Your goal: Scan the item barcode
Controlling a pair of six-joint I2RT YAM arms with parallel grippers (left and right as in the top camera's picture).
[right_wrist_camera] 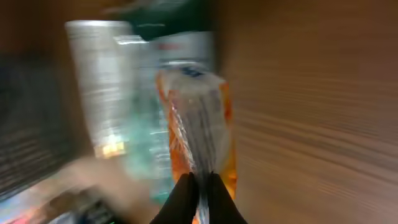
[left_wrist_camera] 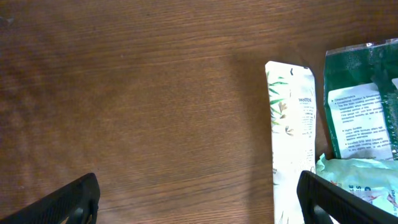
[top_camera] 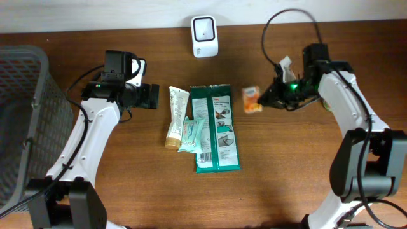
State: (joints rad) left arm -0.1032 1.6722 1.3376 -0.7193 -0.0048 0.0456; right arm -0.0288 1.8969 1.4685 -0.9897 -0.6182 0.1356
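Claw on the right (right_wrist_camera: 199,191) is pinching the orange packet (top_camera: 252,100) at three o'clock of the green pack (top_camera: 216,130); I'm seeing the left claw (top_camera: 152,96) gaping wide beside the toothpaste tube (top_camera: 176,117).

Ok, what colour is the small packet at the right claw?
The packet is orange with some white; the overhead view shows it best.

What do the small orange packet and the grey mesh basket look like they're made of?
Small orange packet: probably thin glossy plastic film; its clear wrap crinkles and shines. Grey mesh basket: matte plastic or coated wire, unclear which; its walls form a regular open lattice.
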